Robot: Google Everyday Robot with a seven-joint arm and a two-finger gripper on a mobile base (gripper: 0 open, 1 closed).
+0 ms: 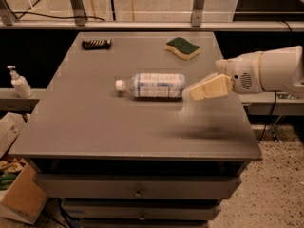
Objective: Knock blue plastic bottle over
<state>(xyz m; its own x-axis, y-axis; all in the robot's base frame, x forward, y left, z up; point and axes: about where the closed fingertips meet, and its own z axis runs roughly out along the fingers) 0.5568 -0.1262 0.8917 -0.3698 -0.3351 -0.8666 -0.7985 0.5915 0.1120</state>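
Note:
The blue plastic bottle [151, 85] lies on its side in the middle of the grey table [109, 122], white cap pointing left, white label facing up. My gripper [192, 93] reaches in from the right, hovering above the table just right of the bottle's base. Its cream fingers [209, 88] point left toward the bottle and look apart from it. A blurred shadow of the arm falls on the table below.
A green and yellow sponge [183, 48] lies at the back right of the table. A dark flat object [96, 43] lies at the back left. A white pump dispenser [19, 82] stands on a ledge to the left. Cardboard boxes [19, 194] sit on the floor at left.

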